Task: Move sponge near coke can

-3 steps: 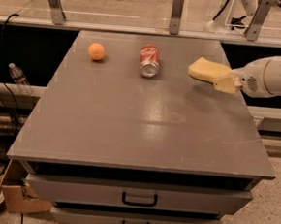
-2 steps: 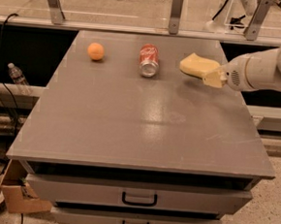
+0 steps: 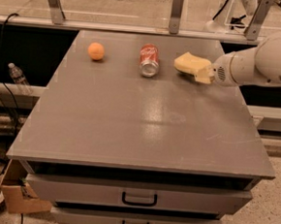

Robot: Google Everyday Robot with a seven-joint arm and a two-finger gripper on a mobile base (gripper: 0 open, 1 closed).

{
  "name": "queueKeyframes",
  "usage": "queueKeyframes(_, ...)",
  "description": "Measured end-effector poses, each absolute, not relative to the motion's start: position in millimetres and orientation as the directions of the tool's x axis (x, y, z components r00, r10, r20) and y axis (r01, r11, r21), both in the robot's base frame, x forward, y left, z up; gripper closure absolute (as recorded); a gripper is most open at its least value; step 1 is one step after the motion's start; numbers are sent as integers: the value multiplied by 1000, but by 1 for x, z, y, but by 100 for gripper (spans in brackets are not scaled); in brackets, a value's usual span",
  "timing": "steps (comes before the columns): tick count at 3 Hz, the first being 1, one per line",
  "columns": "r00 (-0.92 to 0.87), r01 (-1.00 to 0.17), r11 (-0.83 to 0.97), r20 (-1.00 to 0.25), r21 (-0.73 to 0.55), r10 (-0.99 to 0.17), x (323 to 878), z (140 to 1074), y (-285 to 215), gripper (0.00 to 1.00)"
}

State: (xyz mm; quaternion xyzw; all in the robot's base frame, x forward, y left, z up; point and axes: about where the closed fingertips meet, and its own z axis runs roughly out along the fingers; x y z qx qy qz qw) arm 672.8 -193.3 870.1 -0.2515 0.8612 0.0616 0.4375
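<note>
Holding the sponge (image 3: 189, 63) clamped near the table's (image 3: 129, 132) far right corner, the gripper (image 3: 203, 73) should next lower it beside the can (image 3: 149, 60).

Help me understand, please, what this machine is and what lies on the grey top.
This is a mobile robot with one white arm reaching in from the picture's right; its tip carries a two-finger claw. The single camera looks down on a grey cabinet top from its front, with drawers below. The claw is at the far right of the top, gripping a pale yellow sponge. Left of the sponge, apart from it, a red coke can lies on its side, and farther left sits an orange.
</note>
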Motion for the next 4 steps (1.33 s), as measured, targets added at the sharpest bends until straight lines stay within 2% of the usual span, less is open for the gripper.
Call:
queueKeyframes(3,-489,-540,839,-786,-68,-378,690,855,-159,100)
queueKeyframes(4,-488,-542,838,-786,-67,-379,690,854,-157,82)
